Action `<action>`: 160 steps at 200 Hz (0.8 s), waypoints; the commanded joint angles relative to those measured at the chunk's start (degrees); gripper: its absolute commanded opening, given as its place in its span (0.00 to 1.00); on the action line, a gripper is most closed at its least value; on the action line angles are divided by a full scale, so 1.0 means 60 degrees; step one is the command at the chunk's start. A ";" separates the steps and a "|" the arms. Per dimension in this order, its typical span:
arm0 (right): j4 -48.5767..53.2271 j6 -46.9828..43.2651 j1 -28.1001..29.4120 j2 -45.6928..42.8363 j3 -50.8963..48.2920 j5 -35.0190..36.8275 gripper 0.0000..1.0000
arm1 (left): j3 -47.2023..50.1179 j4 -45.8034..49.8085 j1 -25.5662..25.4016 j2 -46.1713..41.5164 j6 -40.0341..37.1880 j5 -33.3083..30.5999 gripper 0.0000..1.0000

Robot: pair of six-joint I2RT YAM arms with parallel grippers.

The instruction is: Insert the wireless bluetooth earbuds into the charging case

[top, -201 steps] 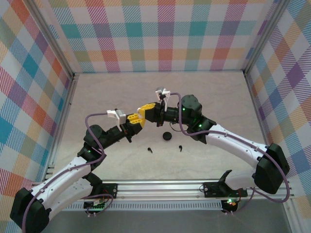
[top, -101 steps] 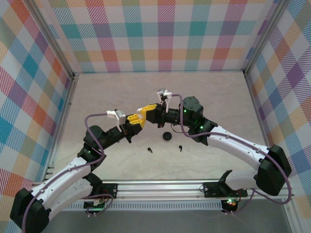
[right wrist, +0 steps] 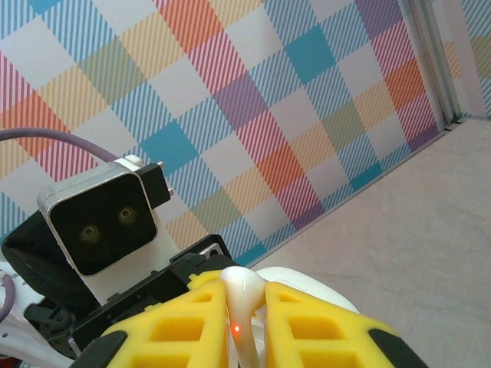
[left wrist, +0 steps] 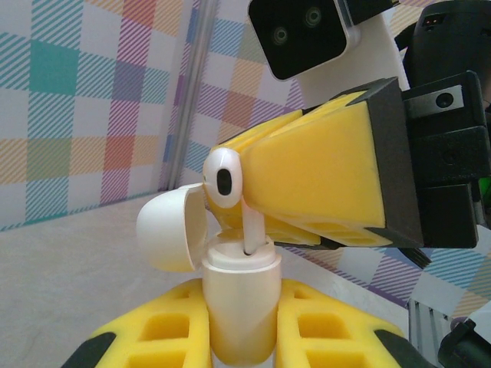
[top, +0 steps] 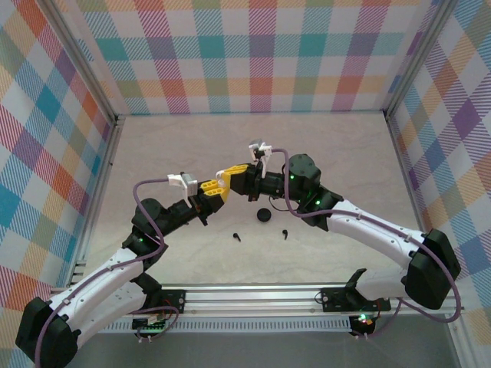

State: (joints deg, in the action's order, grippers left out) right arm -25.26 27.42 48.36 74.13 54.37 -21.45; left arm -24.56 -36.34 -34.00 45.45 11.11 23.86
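The white earbud (left wrist: 222, 178) is a glossy little stemmed thing with a dark oval spot on its head. In the left wrist view it sits upright, with the tip of its stem just inside the mouth of the white charging case (left wrist: 239, 307). The case stands upright too, and its rounded lid (left wrist: 169, 230) is flipped open to the left.

The left gripper (top: 215, 186) is clamped on the body of the case, one yellow finger on each side. The right gripper (top: 230, 176) is loosely around the earbud – in the right wrist view the white stem pokes up between its two yellow pads (right wrist: 173, 330).

From the top, both arms bow in from the near corners and meet fingertip to fingertip a bit left of the table's middle, held up off the surface. The left reaches in from the near left and the right from the near right.

Just near and right of that meeting point sits a black round case (top: 265, 215) on the table (top: 345, 146). Nearer again are a black earbud (top: 237, 236) and a second black earbud (top: 285, 233), set apart from each other.

Room-wise, bare tabletop runs from the grippers to the far checkered wall (top: 261, 61) and out to both side walls. A metal rail (top: 253, 295) closes off the near edge.
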 commanded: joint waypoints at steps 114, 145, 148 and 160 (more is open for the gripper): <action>0.1612 -0.0706 0.0261 -0.0181 0.0278 0.0486 0.29 | -0.0463 -0.1092 -0.0076 -0.0164 -0.0283 0.0218 0.00; 0.2209 -0.0592 0.0261 -0.0419 0.0821 0.0716 0.31 | -0.0268 -0.1149 -0.0074 -0.0061 -0.0739 0.0438 0.00; 0.2281 -0.0591 0.0261 -0.0446 0.0873 0.0747 0.31 | -0.0239 -0.1141 -0.0076 -0.0050 -0.0827 0.0465 0.00; 0.2805 -0.0644 0.0261 -0.0579 0.1203 0.0961 0.31 | -0.0185 -0.0993 -0.0076 -0.0020 -0.1228 0.0554 0.00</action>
State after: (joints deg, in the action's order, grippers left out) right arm -16.10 24.38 49.58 72.69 57.89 -18.37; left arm -24.56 -36.64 -34.00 45.65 8.62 24.56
